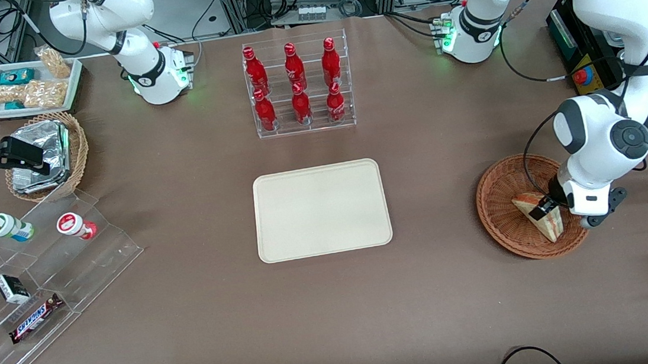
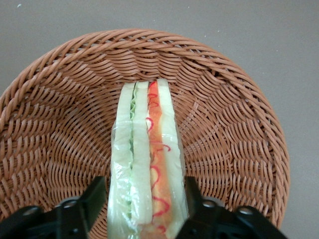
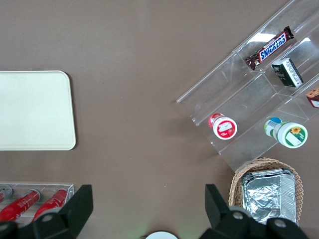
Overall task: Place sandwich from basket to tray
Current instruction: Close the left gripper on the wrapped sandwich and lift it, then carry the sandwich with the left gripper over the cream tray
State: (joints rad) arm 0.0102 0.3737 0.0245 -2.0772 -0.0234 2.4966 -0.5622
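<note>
The gripper [image 1: 542, 207] is down inside the basket [image 1: 507, 230], toward the working arm's end of the surface [image 1: 194, 313]. The sandwich [image 1: 541, 219] stands on edge in the basket, its cut edge facing up with red-orange and green layers between pale bread. In the wrist view the two black fingers [image 2: 94, 196] sit on either side of the sandwich [image 2: 147, 164], right against its bread faces, so the gripper [image 2: 144, 199] is closed on the sandwich or very nearly so; the wedge's lower edge appears to rest on the wicker of the basket [image 2: 50, 124], though lift cannot be told for sure. The tray [image 1: 320, 209] lies flat at the middle of the surface, well apart from the basket, with nothing on it. A clear rack of red bottles [image 1: 297, 86] stands farther from the front camera than the tray.
</note>
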